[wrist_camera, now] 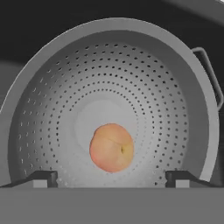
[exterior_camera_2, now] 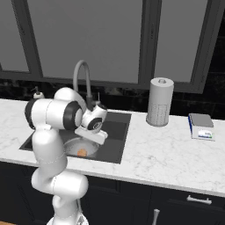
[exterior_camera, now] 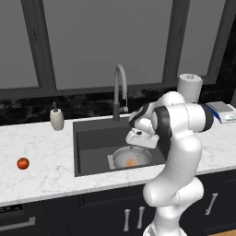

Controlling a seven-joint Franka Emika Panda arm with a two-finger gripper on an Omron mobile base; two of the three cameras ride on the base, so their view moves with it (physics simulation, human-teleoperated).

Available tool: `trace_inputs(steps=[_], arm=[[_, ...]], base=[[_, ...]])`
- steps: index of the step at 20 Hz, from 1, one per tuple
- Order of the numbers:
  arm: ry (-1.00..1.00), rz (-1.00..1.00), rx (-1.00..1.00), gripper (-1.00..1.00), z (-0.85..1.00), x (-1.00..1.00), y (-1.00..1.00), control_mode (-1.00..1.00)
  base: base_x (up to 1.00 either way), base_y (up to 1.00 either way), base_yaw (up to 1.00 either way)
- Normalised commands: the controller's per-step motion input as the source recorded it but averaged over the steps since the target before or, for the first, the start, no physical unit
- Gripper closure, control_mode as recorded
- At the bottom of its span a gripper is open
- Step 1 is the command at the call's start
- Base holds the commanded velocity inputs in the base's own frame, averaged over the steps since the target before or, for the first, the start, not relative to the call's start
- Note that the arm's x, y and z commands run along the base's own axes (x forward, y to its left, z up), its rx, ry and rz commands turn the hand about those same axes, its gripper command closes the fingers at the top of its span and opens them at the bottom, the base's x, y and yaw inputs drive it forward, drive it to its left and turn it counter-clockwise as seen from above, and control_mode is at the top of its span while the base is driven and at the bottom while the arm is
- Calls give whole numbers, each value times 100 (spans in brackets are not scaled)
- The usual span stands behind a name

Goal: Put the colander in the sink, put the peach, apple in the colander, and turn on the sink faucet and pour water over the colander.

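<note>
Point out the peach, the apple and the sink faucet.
peach (wrist_camera: 111,147): hand view, middle of the fruit.
apple (exterior_camera: 23,163): left base view, middle of the fruit.
sink faucet (exterior_camera: 120,70): left base view, top of the arched spout.

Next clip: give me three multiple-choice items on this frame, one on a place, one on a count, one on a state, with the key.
1. Where is the apple?
A. on the counter left of the sink
B. in the colander
C. beside the paper towel roll

2. How many fruits lie in the colander?
A. none
B. one
C. two

3. How are the gripper jaws?
A. shut on the peach
B. shut on the colander rim
C. open, holding nothing

Key: 1 A, it sits alone on the marble; 2 B, just the peach; 3 C, fingertips stand wide apart above the peach.
</note>
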Motion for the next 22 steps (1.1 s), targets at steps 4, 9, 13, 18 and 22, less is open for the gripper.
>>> trace_inputs(steps=[4,9,13,18,22], arm=[[-3,0,0,-100,65,-29,-7,-100],[-6,0,-3,-100,61,-52,-8,-100],[-9,0,-13,-100,52,-68,0,-100],[-11,0,-15,-100,41,-82,8,-100],[-7,0,-3,-100,50,-75,28,-100]], base=[[0,0,0],[0,0,0],[0,0,0],[0,0,0],[0,0,0]])
